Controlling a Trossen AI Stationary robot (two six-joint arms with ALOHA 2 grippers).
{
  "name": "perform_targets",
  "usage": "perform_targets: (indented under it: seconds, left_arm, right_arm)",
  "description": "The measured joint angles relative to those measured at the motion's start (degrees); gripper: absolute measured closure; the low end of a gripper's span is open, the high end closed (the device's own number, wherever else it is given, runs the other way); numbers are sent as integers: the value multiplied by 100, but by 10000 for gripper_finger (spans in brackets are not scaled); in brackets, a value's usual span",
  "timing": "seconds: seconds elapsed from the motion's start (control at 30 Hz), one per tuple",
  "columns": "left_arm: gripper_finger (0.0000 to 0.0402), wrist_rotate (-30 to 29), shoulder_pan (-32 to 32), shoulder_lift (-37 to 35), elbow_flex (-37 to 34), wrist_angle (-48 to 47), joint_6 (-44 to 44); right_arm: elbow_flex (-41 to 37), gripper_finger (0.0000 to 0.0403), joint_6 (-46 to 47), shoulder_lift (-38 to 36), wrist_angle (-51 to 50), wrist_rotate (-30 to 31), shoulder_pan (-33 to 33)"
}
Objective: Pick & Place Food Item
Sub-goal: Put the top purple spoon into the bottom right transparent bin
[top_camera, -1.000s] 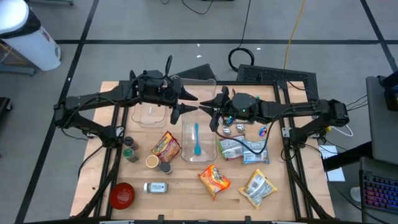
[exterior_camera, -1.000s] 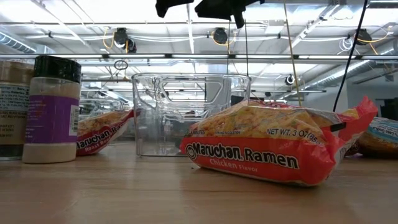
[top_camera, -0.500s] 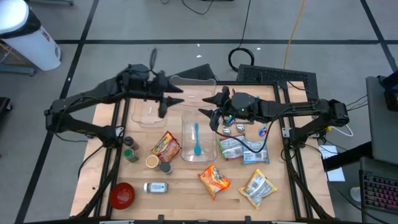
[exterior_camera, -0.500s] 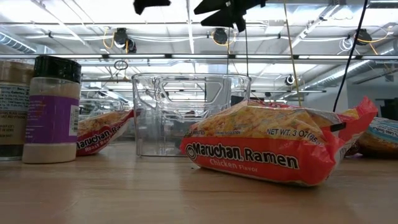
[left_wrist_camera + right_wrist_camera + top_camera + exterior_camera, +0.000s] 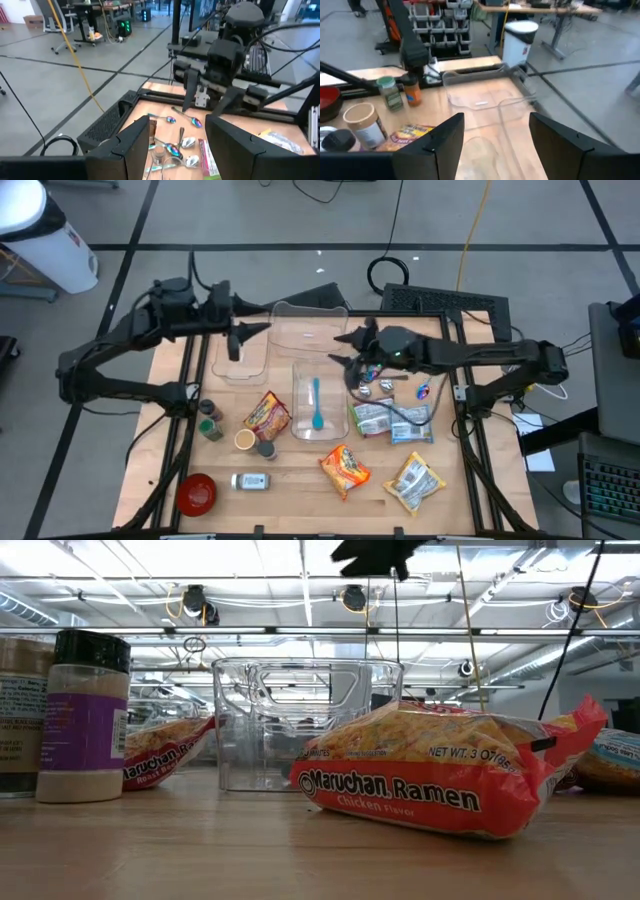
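Red-and-orange ramen packet (image 5: 440, 775), printed "Maruchan Ramen", "Chicken Flavor" and "NET WT. 3 OZ", lying flat near the front edge of the wooden surface (image 5: 300, 480); in the high view it sits between a white-capped jar lying on its side (image 5: 250, 480) and a yellow snack bag (image 5: 415, 480).
Second ramen packet (image 5: 267, 416), same red print, left of a clear rectangular tub (image 5: 316, 400) holding a blue spoon (image 5: 316, 405).
Spice jar with black cap and purple label (image 5: 85, 715), writing not legible.
Clear empty container (image 5: 240, 355) and clear lid (image 5: 312, 330) toward the back edge.
Metal spoons (image 5: 175, 145) and silver packets (image 5: 390, 420) right of the tub.
Red bowl (image 5: 196, 494) at the front left corner.
Left gripper (image 5: 243, 337): raised over the empty container, fingers apart, empty, well away from both ramen packets.
Right gripper (image 5: 345, 350): raised above the tub's back end, fingers apart, empty, also well apart from the packets.
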Motion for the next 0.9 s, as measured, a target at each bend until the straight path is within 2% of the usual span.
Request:
perform_targets:
  seconds: [0.13, 0.23, 0.47, 0.63, 0.73, 0.9]
  left_arm:
    - [204, 0, -2, -119, 0, 7, -77]
    - [204, 0, 0, -147, 0, -11, -79]
    - [204, 0, -2, -78, 0, -149, -44]
    - [204, -2, -2, 67, -10, -359, 3]
    - [204, 10, -2, 153, -2, -338, 28]
    - [204, 56, -35, 379, 1, -122, 13]
  right_arm:
    - [189, 188, -53, -483, -1392, 591, 87]
    - [240, 187, 237, -881, -2271, 1086, 128]
    - [260, 192, 2268, -1585, -4177, 1562, 51]
    - [166, 198, 3879, -1690, -5732, 1583, -176]
    - [-107, 200, 4372, -1576, -6170, 1566, -348]
    - [-744, 200, 4759, -1253, -5988, 1519, -858]
